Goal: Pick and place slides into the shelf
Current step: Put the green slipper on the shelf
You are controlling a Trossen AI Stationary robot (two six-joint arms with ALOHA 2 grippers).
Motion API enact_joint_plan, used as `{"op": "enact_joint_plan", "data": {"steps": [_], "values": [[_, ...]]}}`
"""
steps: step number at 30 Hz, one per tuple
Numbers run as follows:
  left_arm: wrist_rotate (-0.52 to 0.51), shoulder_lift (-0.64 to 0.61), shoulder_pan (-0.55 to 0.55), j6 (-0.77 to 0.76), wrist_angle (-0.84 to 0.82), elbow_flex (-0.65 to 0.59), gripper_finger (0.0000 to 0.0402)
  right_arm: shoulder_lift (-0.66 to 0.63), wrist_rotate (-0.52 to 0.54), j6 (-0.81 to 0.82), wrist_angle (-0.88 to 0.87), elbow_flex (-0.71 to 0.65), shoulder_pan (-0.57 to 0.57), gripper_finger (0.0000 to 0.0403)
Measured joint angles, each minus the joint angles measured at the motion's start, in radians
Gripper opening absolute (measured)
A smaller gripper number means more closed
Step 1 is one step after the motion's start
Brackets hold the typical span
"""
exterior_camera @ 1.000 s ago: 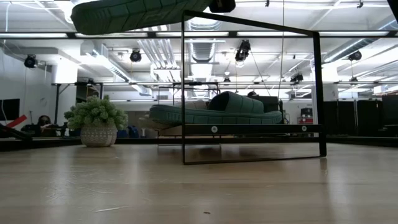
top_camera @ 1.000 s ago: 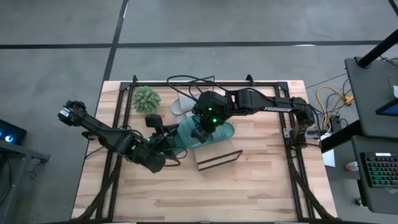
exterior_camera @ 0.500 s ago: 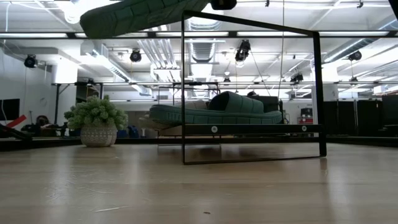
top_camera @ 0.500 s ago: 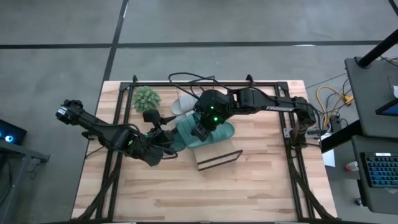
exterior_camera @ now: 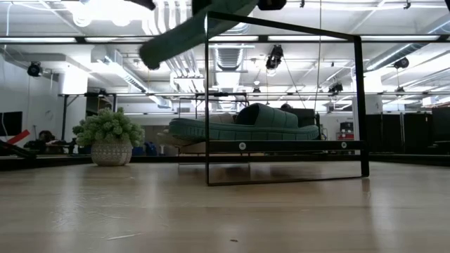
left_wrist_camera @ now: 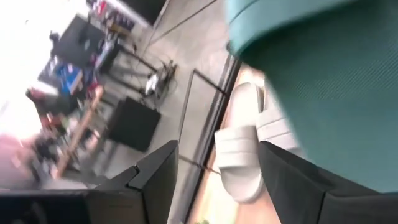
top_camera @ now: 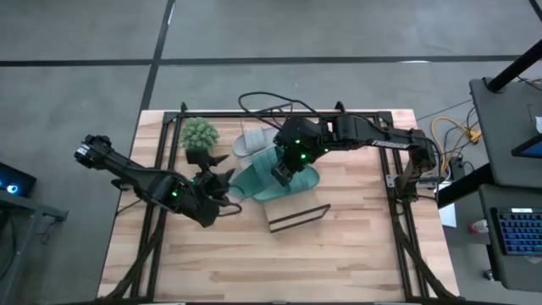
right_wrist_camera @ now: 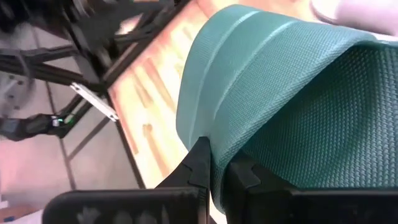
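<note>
Above the wooden counter (top_camera: pixel 339 254), the right end effector (top_camera: pixel 279 174) clenches a raised teal rubber slide (top_camera: pixel 258 174); the left end effector (top_camera: pixel 222 180), fingers spread and released, hovers beside it.

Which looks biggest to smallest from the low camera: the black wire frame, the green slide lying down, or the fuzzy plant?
1. black wire frame, though it stands nearest the camera
2. green slide lying down
3. fuzzy plant
</note>
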Motion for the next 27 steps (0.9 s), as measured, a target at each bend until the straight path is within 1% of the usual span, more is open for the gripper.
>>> {"op": "enact_joint_plan", "data": {"steps": [3,7,11,15,19,22,24,27], "values": [[-0.002,-0.034,0.000,-0.175,-0.071,0.000,0.0207,-0.015,0.031,0.001,-0.039,0.000,0.000,0.0008],[-0.015,-0.103,-0.003,-0.295,-0.079,0.000,0.0207,-0.041,0.063,0.013,-0.080,0.000,0.000,0.0008],[-0.019,-0.177,-0.003,-0.325,-0.063,0.000,0.0207,-0.079,0.097,0.024,-0.116,-0.010,0.000,0.0008],[-0.014,-0.254,-0.003,-0.324,0.019,0.000,0.0207,-0.130,0.129,0.031,-0.137,-0.038,0.000,0.0008],[0.015,-0.324,-0.003,-0.309,0.091,0.000,0.0207,-0.200,0.129,0.073,-0.048,-0.095,0.000,0.0008],[0.055,-0.360,-0.002,-0.270,0.132,0.000,0.0207,-0.255,0.089,0.150,0.099,-0.160,0.010,0.0008],[0.058,-0.375,-0.002,-0.264,0.148,0.000,0.0207,-0.285,0.055,0.198,0.178,-0.207,0.023,0.0008],[0.059,-0.387,-0.002,-0.263,0.145,0.000,0.0207,-0.328,0.027,0.274,0.239,-0.284,0.056,0.0008]]}}
